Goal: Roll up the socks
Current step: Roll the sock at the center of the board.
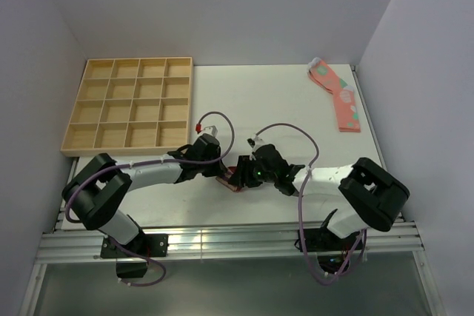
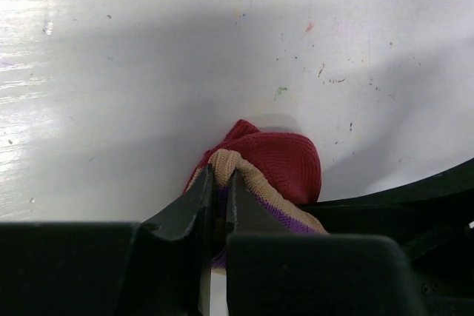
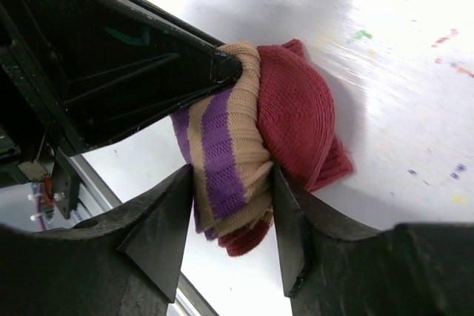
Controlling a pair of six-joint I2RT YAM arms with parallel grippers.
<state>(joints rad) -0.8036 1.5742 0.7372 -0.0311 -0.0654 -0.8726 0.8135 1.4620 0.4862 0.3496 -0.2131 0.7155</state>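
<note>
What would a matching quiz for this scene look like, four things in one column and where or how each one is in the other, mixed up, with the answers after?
Things:
1. red sock
2. pink spotted socks
3. wooden tray
4. left gripper

Places or states:
A. far right corner of the table
B. shut on a fold of striped cuff
C. bundled up near the front edge, about mid-width
D. far left side, by the wall

Pairs: 1-C, 2-A, 3-D, 4-B
</note>
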